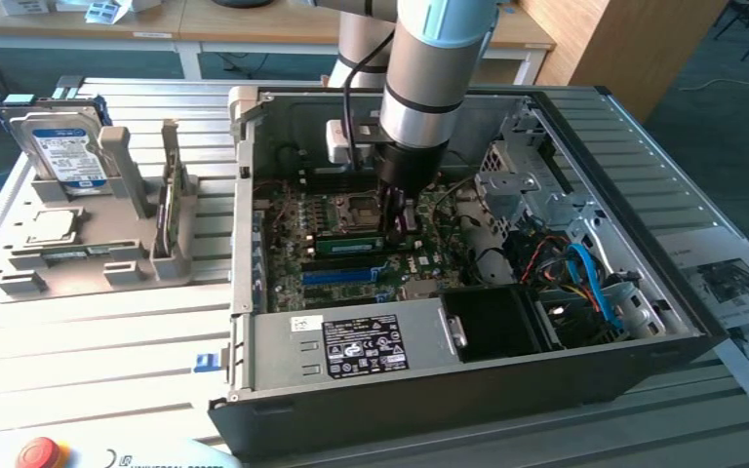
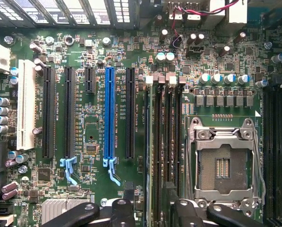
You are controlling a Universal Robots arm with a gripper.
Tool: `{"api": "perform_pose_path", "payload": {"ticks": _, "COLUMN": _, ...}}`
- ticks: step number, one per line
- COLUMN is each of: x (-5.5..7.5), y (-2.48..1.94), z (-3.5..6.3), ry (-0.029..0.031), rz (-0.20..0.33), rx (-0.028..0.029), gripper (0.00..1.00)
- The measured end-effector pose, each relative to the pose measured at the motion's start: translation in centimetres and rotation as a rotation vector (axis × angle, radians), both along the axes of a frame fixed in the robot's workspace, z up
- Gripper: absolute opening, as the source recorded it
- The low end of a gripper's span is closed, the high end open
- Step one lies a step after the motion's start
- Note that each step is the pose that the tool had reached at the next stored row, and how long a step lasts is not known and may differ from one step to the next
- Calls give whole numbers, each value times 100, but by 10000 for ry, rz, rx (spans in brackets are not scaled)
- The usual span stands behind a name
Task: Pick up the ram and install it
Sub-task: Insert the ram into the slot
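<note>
The ram (image 1: 350,235), a slim green stick, stands on edge in a memory slot of the motherboard (image 1: 299,255) inside the open computer case (image 1: 479,390). In the wrist view the ram (image 2: 156,142) is seen edge-on beside the processor socket (image 2: 223,165). My gripper (image 1: 394,224) hangs straight over the stick's end nearest the exterior view's right. Its dark fingers (image 2: 119,213) stand apart on either side of the ram, not pressing it, so the gripper (image 2: 152,215) is open.
A grey holder (image 1: 101,253) left of the case carries a blue-labelled hard drive (image 1: 69,146) and a square silver chip (image 1: 52,226). Inside the case are the power supply (image 1: 348,346), blue cables (image 1: 585,273) and a drive cage (image 1: 531,185). Case walls close in around the arm.
</note>
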State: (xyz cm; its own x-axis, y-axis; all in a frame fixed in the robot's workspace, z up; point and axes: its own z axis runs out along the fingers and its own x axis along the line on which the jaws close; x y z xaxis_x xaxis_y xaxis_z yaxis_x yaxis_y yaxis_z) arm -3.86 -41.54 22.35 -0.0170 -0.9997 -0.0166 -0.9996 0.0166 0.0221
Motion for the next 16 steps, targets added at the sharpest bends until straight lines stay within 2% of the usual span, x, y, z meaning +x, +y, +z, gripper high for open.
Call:
{"api": "perform_pose_path", "payload": {"ticks": 9, "x": 0, "y": 0, "z": 15, "ry": 0, "rz": 0, "rx": -1, "gripper": 37}}
{"api": "perform_pose_path", "payload": {"ticks": 16, "x": 0, "y": 0, "z": 124, "ry": 0, "rz": 0, "rx": 1, "gripper": 37}}
